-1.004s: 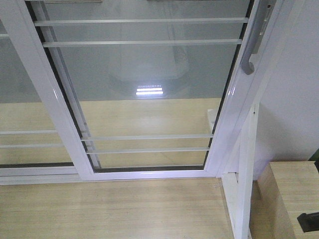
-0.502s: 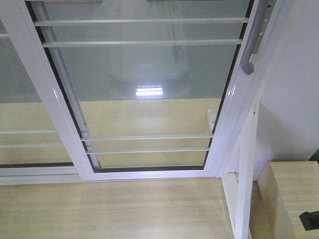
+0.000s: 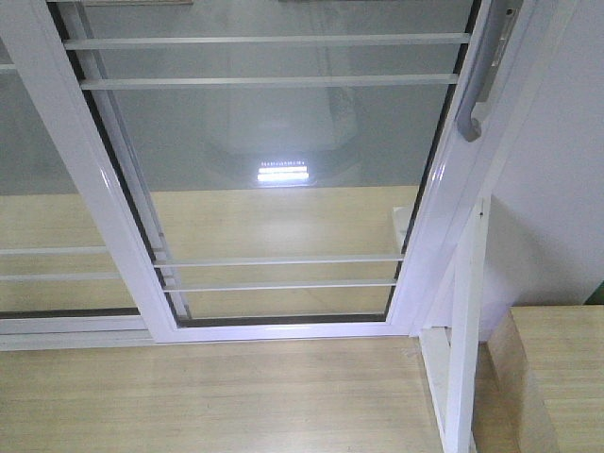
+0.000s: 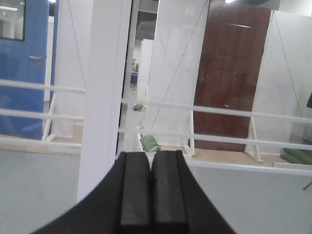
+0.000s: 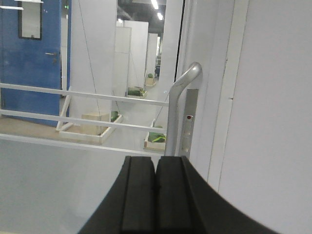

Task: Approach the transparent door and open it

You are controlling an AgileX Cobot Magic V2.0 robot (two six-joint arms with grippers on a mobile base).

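The transparent door (image 3: 283, 179) fills the front view: clear glass in a white frame, crossed by thin white bars, closed against the jamb on the right. Its curved grey handle (image 3: 478, 90) runs along the right stile. In the right wrist view the handle (image 5: 178, 112) stands just beyond my right gripper (image 5: 156, 163), slightly to its right; the jaws are shut with nothing between them. My left gripper (image 4: 151, 158) is shut and empty too, facing the door's glass (image 4: 219, 195) and a white frame post (image 4: 100, 97). Neither gripper shows in the front view.
A second glass panel (image 3: 47, 189) with bars and no handle lies to the left. A white wall (image 3: 557, 189) flanks the door on the right. A light wooden box (image 3: 557, 377) sits at the lower right. Pale wood floor (image 3: 217, 396) lies before the door.
A dark part at the lower right edge of the front view slid right and slightly up and is now out of frame. The door has not moved.
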